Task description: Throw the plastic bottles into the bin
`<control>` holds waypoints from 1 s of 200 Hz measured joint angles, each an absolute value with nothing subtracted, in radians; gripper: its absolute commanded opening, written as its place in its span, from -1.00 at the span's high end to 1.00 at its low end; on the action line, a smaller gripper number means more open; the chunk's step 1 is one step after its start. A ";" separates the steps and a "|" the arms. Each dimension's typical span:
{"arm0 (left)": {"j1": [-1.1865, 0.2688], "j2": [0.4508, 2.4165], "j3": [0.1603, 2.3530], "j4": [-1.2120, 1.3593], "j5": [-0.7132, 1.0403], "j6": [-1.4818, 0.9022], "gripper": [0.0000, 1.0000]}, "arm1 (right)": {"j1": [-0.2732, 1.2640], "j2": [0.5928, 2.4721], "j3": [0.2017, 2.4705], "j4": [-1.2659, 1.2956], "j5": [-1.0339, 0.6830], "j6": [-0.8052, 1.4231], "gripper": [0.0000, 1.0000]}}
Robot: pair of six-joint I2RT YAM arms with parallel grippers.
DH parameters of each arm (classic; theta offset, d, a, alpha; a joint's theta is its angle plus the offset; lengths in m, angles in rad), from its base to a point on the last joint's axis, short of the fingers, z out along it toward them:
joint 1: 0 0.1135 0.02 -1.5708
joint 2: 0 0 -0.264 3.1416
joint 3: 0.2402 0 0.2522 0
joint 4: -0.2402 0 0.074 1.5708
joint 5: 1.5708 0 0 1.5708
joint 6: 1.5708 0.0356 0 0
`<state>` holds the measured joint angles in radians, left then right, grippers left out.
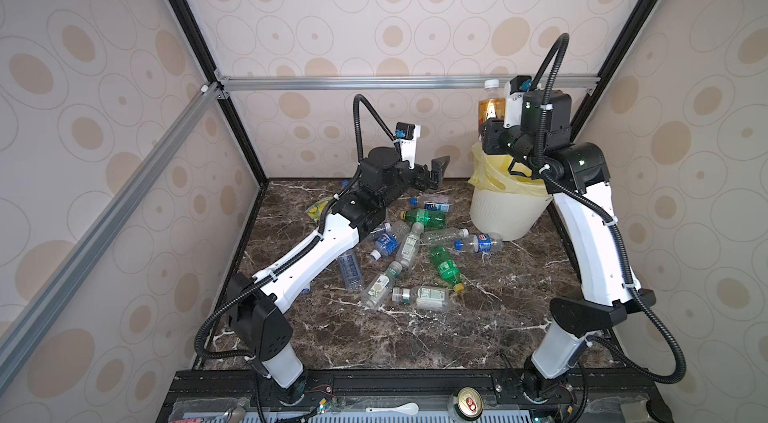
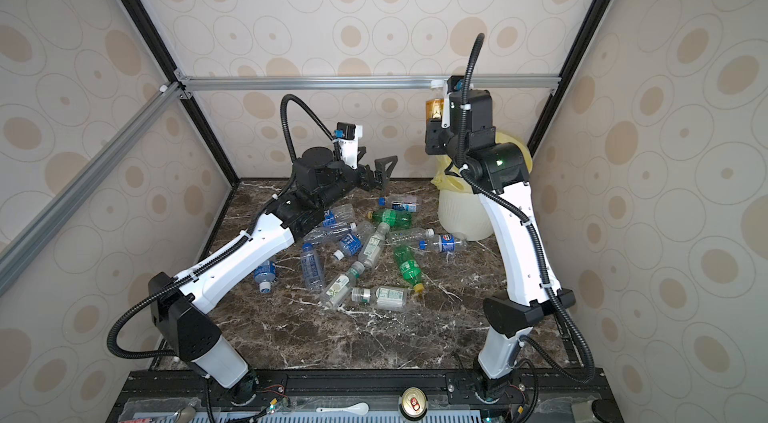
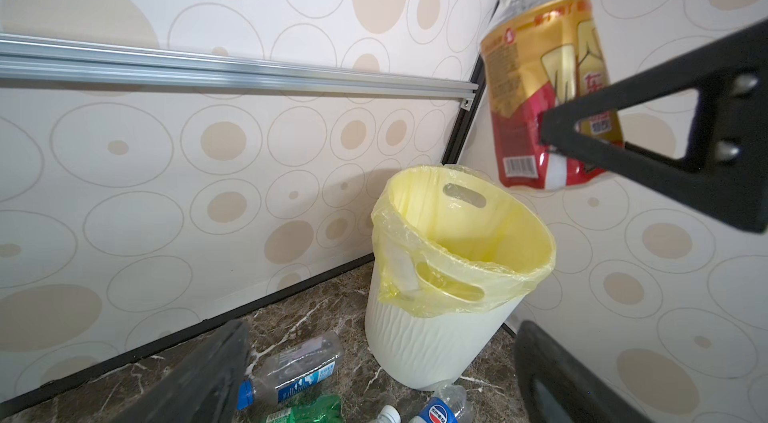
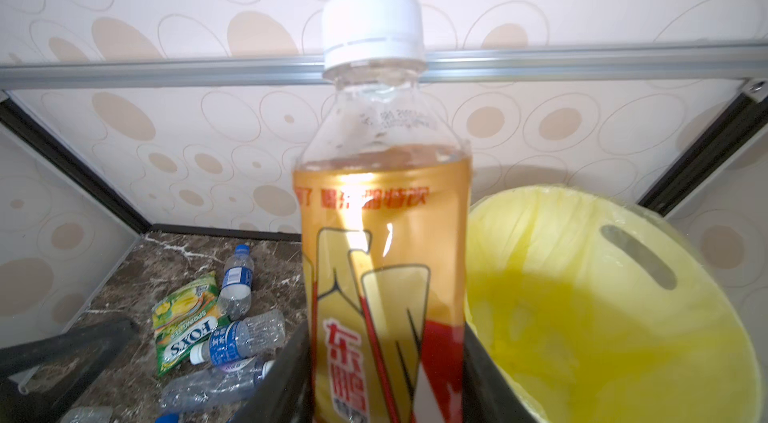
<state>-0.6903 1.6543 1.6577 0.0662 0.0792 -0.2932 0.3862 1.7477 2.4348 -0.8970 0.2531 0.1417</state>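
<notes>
My right gripper (image 1: 491,126) (image 4: 386,362) is shut on the lower body of an upright plastic bottle (image 1: 491,103) (image 4: 382,234) with a gold and red label and a white cap. It hangs above the near rim of the bin (image 1: 507,213) (image 4: 623,317), a white ribbed basket lined with a yellow bag. In the left wrist view the bottle (image 3: 540,68) is above the bin (image 3: 436,342), slightly to one side. My left gripper (image 1: 434,176) (image 3: 380,367) stands open and holds nothing, above the far end of several loose bottles (image 1: 424,217) lying on the marble table.
A yellow-green FOXS packet (image 4: 185,317) (image 1: 318,207) lies by the left arm at the back left. A metal can (image 1: 467,402) and a white spoon (image 1: 399,408) sit on the front rail. An aluminium bar (image 1: 374,82) crosses the back wall behind the held bottle.
</notes>
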 measured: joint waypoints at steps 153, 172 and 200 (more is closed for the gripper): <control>-0.697 1.656 1.657 0.030 0.030 -0.272 -0.98 | 0.112 1.855 2.429 -1.031 0.247 0.310 -0.99; -0.697 1.656 1.657 0.007 -0.002 -0.273 -0.98 | 0.112 1.823 2.422 -1.016 0.231 0.310 -0.99; -0.696 1.659 1.658 -0.066 -0.096 -0.274 -0.98 | 0.133 1.808 2.421 -0.994 0.214 0.301 -0.99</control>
<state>-0.6964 1.6588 1.6581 -0.0662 -0.0959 -0.2737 0.1333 1.8080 2.4210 -0.9936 0.2138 0.3012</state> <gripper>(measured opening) 0.990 0.996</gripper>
